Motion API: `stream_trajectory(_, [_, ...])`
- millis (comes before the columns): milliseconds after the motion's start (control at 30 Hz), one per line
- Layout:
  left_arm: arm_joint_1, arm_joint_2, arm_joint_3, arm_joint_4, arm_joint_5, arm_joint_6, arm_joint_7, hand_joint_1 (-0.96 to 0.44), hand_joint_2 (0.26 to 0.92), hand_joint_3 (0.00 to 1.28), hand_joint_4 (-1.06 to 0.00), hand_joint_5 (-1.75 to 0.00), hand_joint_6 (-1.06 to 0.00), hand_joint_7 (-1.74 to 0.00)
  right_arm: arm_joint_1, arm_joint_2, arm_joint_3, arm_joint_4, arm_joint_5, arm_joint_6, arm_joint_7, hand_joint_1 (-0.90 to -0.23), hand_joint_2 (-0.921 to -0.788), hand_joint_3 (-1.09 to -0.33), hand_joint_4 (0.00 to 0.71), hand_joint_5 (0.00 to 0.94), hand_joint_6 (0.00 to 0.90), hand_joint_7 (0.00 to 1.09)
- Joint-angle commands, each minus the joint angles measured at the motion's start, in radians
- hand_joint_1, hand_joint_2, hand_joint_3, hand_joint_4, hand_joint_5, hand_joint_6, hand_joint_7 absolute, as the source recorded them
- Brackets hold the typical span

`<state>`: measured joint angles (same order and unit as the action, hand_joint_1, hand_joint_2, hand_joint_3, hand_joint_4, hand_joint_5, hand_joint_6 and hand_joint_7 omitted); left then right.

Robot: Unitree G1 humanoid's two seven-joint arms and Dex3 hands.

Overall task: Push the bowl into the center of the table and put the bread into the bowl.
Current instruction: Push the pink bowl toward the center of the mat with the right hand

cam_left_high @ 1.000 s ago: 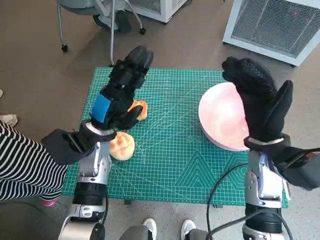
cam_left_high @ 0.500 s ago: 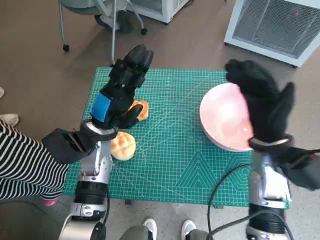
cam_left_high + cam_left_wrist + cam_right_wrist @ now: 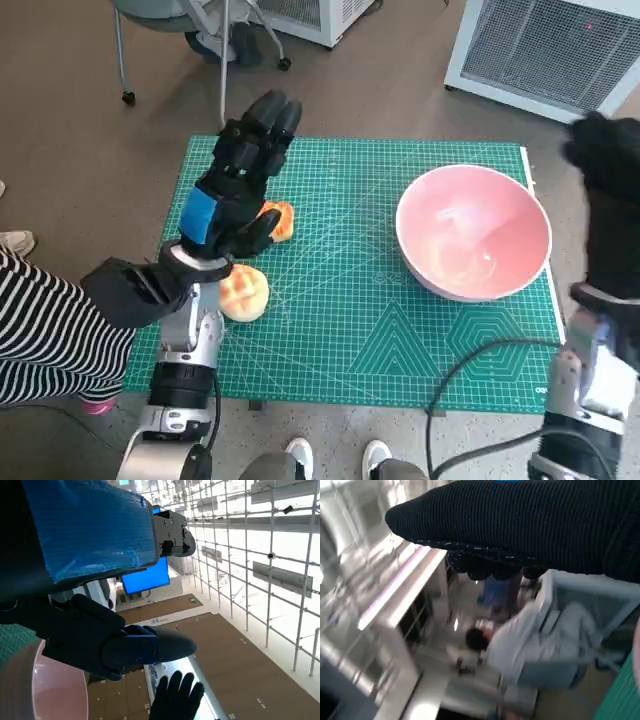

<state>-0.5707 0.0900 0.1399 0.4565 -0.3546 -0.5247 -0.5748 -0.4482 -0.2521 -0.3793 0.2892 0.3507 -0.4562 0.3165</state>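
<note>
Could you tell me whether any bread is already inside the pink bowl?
No, the pink bowl holds nothing, and both bread pieces lie near the left hand.

Pink bowl (image 3: pixel 473 232), glossy and pale inside, on a green cutting mat (image 3: pixel 340 330) ruled with fine white grid lines. Golden-tan bread (image 3: pixel 243 293), criss-cross scored; an orange piece (image 3: pixel 281 218) beside it. Black left hand (image 3: pixel 238 190) with blue tape, black knitted right hand (image 3: pixel 609 205). Black-and-white striped sleeve (image 3: pixel 40 335).

Bright even indoor light overhead, lamp glare, blurred smeared right wrist view
</note>
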Motion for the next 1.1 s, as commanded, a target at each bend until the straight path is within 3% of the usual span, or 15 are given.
stream_trajectory(33, [-0.019,-0.002,0.011,0.016,-0.008,-0.021,-0.002,-0.62,0.921,0.41,-0.08,-0.01,0.00,-0.40,-0.006,-0.026,-0.034,0.109,-0.005,-0.015,-0.027,-0.680,-0.921,-0.791,0.104,0.001,0.025,0.37])
stream_trajectory(333, [-0.021,-0.010,0.010,0.022,0.001,-0.028,0.010,-0.62,0.921,0.41,-0.08,-0.01,0.00,-0.40,-0.066,-0.070,-0.062,0.338,-0.019,-0.047,-0.051,-0.676,-0.921,-0.805,0.110,0.004,0.020,0.39])
stream_trajectory(733, [-0.014,-0.001,0.014,0.015,0.003,-0.029,0.013,-0.63,0.921,0.41,-0.09,-0.01,0.00,-0.40,-0.176,-0.133,-0.063,0.729,-0.047,-0.062,-0.070,-0.671,-0.921,-0.807,0.120,0.007,0.019,0.39])
stream_trajectory(933, [-0.006,0.007,0.016,0.008,0.008,-0.034,0.013,-0.63,0.921,0.41,-0.09,-0.01,0.00,-0.41,-0.212,-0.135,-0.063,0.854,-0.051,-0.037,-0.087,-0.633,-0.921,-0.821,0.121,0.005,0.024,0.38])
stream_trajectory(1100, [0.000,0.018,0.017,0.007,0.014,-0.044,0.011,-0.64,0.921,0.41,-0.09,-0.01,0.00,-0.41,-0.232,-0.111,-0.059,0.898,-0.047,-0.013,-0.092,-0.623,-0.921,-0.831,0.125,0.005,0.047,0.36])
